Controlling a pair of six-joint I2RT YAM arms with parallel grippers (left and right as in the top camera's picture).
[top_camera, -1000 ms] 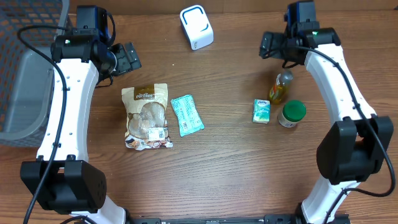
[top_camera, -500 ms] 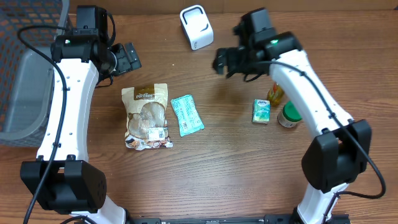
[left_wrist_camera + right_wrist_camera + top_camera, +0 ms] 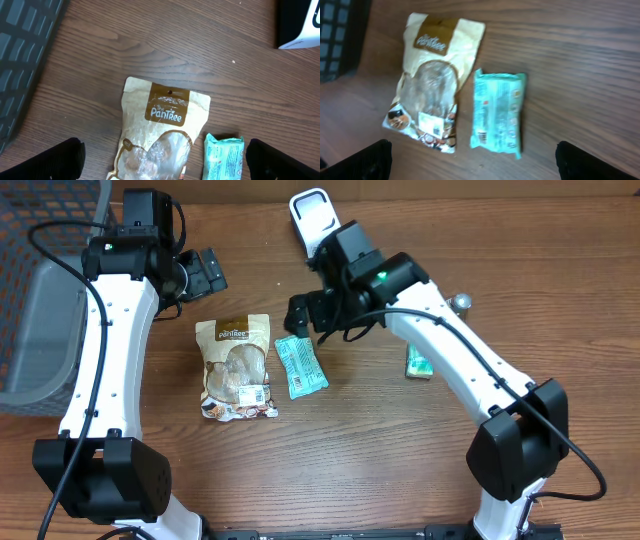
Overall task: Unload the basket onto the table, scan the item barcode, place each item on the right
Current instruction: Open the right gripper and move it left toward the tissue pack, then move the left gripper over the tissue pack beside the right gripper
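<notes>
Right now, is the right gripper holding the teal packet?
No, the right gripper is open above the teal packet, which lies flat on the table.

Glossy plastic teal packet on matt wood-grain table.

Looks like a robot lab bench set up as a mock shop checkout. What shows it:
- Lab side: two white-and-black robot arms, left arm and right arm, have their bases at the near edge of a wood-grain desk. There is one fixed camera overhead and one on each wrist.
- Retail side: a small white barcode scanner stands at the back of the desk.
- Packaged groceries lie flat mid-desk: a snack pouch, a teal packet, and a small carton half hidden under the right arm.
- A grey mesh-sided basket sits at the left edge.
</notes>
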